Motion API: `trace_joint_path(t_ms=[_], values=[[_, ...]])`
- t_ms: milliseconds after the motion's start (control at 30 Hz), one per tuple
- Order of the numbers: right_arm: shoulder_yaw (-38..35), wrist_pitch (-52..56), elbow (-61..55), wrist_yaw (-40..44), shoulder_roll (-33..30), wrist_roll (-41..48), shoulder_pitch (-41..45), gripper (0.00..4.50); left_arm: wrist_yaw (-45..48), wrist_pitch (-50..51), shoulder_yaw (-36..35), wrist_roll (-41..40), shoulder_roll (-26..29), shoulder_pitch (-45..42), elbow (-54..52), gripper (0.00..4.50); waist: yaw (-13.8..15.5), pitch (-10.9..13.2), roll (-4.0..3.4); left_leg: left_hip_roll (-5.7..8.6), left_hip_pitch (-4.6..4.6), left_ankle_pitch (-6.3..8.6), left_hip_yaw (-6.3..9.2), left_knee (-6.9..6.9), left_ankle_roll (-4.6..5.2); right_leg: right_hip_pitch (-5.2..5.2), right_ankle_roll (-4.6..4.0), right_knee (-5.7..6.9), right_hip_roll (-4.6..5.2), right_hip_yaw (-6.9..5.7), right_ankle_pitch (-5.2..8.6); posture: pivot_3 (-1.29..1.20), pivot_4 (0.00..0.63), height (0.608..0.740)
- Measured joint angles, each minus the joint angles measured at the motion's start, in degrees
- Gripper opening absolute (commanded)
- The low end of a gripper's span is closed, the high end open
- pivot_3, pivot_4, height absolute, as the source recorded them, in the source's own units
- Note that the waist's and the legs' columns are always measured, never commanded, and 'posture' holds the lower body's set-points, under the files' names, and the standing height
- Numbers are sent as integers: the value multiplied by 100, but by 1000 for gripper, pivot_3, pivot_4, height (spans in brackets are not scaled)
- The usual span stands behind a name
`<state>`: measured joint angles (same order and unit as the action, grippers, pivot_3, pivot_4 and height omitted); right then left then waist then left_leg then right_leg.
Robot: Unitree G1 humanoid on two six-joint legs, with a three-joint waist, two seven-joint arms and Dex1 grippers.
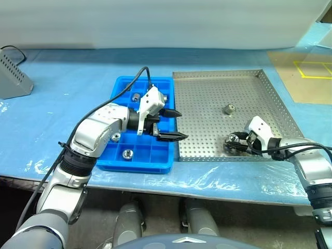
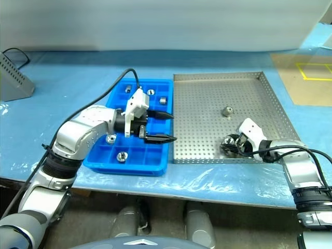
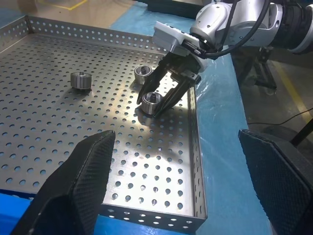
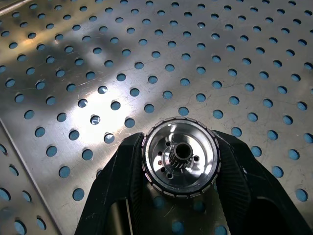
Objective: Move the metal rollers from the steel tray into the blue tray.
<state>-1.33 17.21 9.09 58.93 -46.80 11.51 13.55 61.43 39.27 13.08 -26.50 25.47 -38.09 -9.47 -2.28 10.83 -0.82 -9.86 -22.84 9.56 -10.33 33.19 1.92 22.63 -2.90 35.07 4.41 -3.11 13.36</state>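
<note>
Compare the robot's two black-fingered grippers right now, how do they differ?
The left gripper is open and holds nothing; the right gripper is shut on a shiny metal roller. The left one is over the bright blue gridded plastic tray; the right one is low on the perforated steel tray. Both have two black fingers.
</note>
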Motion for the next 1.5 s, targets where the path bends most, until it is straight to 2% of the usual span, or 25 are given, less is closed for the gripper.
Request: trace_joint_path(t_ms=[133, 267, 367, 500, 633, 800, 933, 1167, 1333, 1500], values=[[-1, 32, -4, -64, 106, 13, 56, 1631, -23, -1, -1, -18, 42, 37, -39, 4278, -16, 0, 0, 0, 1, 0, 0, 0, 0, 1, 0, 0, 0, 0, 0, -346, 150, 740], [0, 406, -346, -43, 283, 262, 275, 1631, 117, -269, -17, 27, 391, 297, -27, 4278, -53, -1, -6, -5, 1, -1, 0, -3, -1, 11, 0, 5, -6, 0, 0, -336, 150, 740], [31, 631, -804, 2, 439, 454, 687, 1631, 217, -661, -100, 169, 675, 498, 131, 4278, -62, -2, -8, -7, 1, -2, 1, -3, -3, 11, 0, 9, -7, 0, 0, -302, 150, 740], [520, 653, -941, 78, 1003, 458, 1503, 1631, 159, -1033, -440, 284, 831, 574, 642, 4278, -47, -2, -7, -7, 1, -6, 1, 2, -9, 15, -4, 24, -6, 0, -2, -255, 150, 740], [1026, 289, -134, 98, 1701, 205, 2331, 1631, 0, -1330, -814, 407, 938, 586, 1177, 4278, 24, -2, -7, -7, -10, -13, 3, 4, -20, 31, -5, 38, -5, 0, -3, -188, 150, 740], [1390, -495, 1263, 81, 2354, -247, 2898, 1631, -146, -1432, -1092, 427, 1064, 847, 1184, 4278, 202, -2, -6, -7, -35, -13, 4, 3, -21, 49, -10, 40, -3, 0, 0, -123, 150, 740], [1387, -869, 1857, 160, 2501, -323, 3061, 1631, -259, -1377, -1163, 424, 1143, 1224, 942, 4278, 318, -1, -4, -8, -38, -11, 3, 3, -18, 51, -12, 42, -1, 0, 2, -104, 150, 740], [1563, -945, 1978, 400, 2731, -384, 2982, 1631, -444, -1226, -1269, 375, 1150, 1386, 545, 4278, 358, -1, -1, -17, -24, -18, 4, 3, -50, 52, -15, 66, -2, 0, 0, -106, 150, 740], [1554, -1047, 1977, 296, 2726, -463, 2976, 3368, -469, -1183, -1267, 368, 1145, 1388, 524, 4278, 352, -1, 0, -17, -21, -21, 4, 3, -52, 52, -22, 65, -2, 0, -4, -126, 150, 740], [1312, -861, 1784, 263, 2708, -270, 2805, 3368, -414, -1187, -1234, 370, 1065, 1298, 587, 4278, 357, -1, -1, -14, -25, -20, 4, 1, -48, 52, -22, 60, -2, 0, -4, -162, 150, 740]])
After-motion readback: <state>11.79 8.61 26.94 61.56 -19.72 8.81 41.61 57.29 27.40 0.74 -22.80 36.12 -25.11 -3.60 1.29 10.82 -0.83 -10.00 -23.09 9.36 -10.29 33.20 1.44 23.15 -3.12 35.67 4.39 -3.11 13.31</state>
